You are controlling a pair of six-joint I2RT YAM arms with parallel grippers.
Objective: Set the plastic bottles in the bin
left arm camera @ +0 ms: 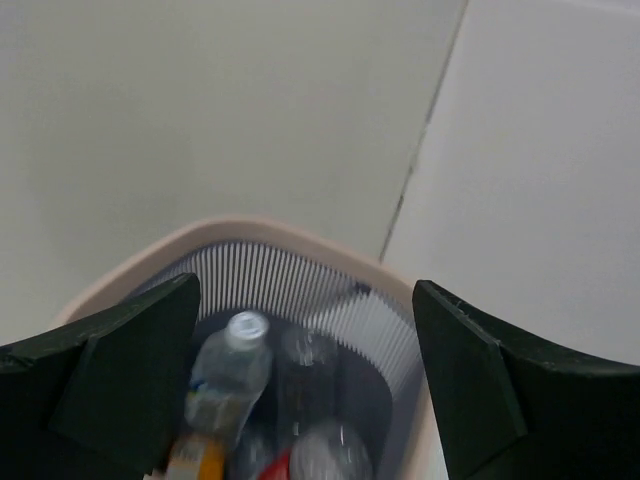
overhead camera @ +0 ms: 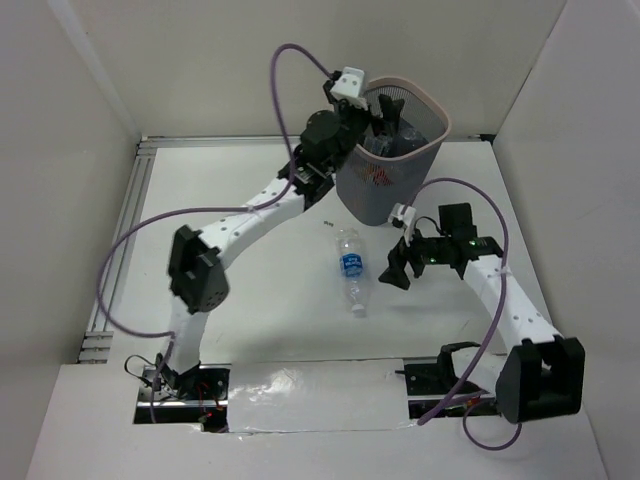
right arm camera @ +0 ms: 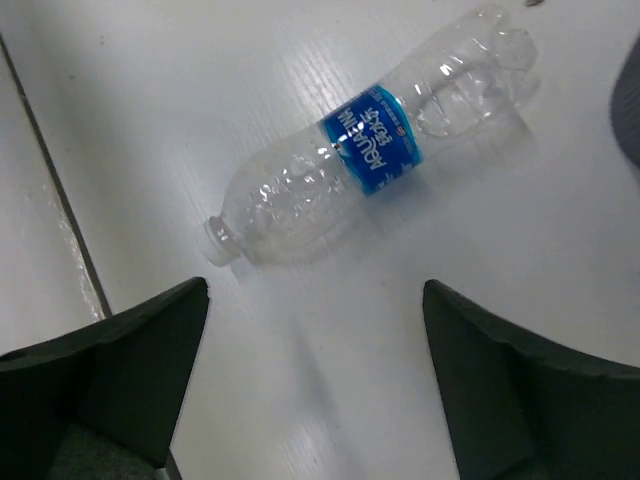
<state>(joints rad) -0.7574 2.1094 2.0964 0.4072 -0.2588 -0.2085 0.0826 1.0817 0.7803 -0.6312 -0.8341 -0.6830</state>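
Over bin (overhead camera: 390, 195), left jaws hovering spread, empty; bottles (left arm camera: 232, 370) lying inside, perhaps five, view blurred. Above blue-label bottle (right arm camera: 370, 170) lying on counter (overhead camera: 280, 300) near bin, right jaws hanging spread. Advising: descending straight, straddling label band, squeezing gently.

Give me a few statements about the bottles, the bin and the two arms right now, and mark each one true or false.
1. A blue-labelled bottle lies on its side on the table. True.
2. The left pincer is gripping a bottle. False: it is open and empty, over the bin.
3. The bin has bottles in it. True.
4. The right pincer is shut on the blue-labelled bottle. False: it is open above that bottle and not touching it.
5. The bin is tipped over. False: it stands upright.
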